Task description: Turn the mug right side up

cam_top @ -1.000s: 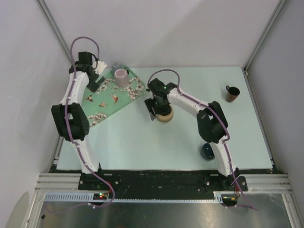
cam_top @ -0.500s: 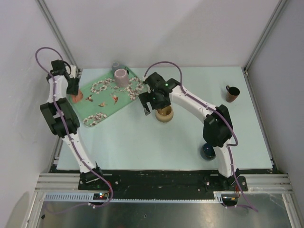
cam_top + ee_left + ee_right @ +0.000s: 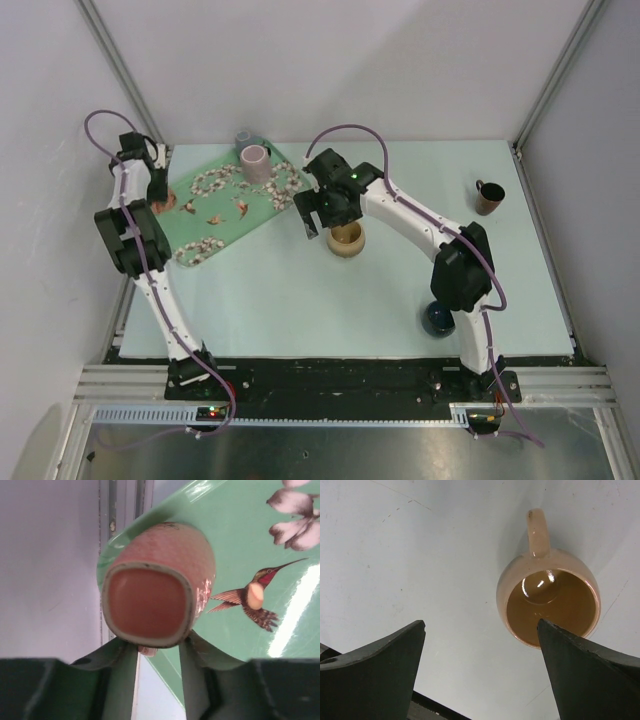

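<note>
Pale green table (image 3: 330, 300), with a green floral tray (image 3: 225, 215) printed with hummingbirds lying askew on its far left part; all places below are taken from that tray. Right gripper (image 3: 481, 624) hangs just off the tray's right corner, fingers spread wide apart and holding nothing. Left gripper (image 3: 157, 645) sits at the tray's left corner, by the table edge. Tan mug (image 3: 550, 607) stands on the table just right of the tray's right corner, apart from the tray, mouth up, glossy brown inside, its handle showing in the right wrist view. Salmon mug (image 3: 157, 587) is on the tray's left corner rim, base turned toward the left wrist camera. The left fingertips flank its lower rim with a small pale bit between them; cannot tell whether they clamp it. A mauve cup (image 3: 254, 163) stands mouth up on the tray's far corner. A dark brown mug (image 3: 489, 197) stands well right of the tray. A dark blue round object (image 3: 437, 319) lies well right and nearer. A small grey cup (image 3: 243, 137) stands just behind the tray's far corner.
</note>
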`<action>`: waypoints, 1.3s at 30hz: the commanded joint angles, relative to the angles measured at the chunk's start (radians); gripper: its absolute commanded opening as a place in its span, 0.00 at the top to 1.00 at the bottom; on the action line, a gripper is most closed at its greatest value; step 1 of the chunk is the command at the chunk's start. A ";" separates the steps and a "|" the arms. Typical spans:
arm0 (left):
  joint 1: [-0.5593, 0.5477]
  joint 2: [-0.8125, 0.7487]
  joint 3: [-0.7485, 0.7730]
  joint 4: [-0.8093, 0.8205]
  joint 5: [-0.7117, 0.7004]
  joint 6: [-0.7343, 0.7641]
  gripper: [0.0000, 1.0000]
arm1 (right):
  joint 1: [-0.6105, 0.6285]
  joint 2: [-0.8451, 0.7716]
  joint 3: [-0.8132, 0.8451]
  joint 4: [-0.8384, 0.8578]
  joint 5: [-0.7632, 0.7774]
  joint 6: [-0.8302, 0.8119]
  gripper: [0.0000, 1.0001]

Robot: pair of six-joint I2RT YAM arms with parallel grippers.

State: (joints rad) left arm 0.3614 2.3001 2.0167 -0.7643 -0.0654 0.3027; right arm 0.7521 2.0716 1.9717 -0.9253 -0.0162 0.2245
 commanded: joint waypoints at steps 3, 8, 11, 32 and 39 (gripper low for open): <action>0.005 0.052 0.102 0.025 -0.023 -0.029 0.91 | 0.007 -0.021 0.071 -0.034 0.016 -0.003 0.01; 0.008 -0.011 0.051 0.025 0.038 -0.036 1.00 | 0.008 -0.036 0.096 -0.049 0.045 -0.003 0.01; 0.006 -0.108 -0.007 0.024 0.140 -0.067 1.00 | 0.007 -0.074 0.098 -0.027 0.045 -0.001 0.01; -0.345 -0.752 -0.125 0.021 0.879 -0.458 1.00 | -0.153 -0.406 -0.339 1.030 -0.507 0.664 0.01; -0.437 -0.775 -0.112 0.021 0.962 -0.517 1.00 | -0.139 -0.385 -0.347 1.220 -0.509 0.759 0.08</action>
State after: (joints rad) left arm -0.0380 1.5715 1.8648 -0.7734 0.7998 -0.1505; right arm 0.6037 1.6878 1.6207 0.0826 -0.4889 0.8822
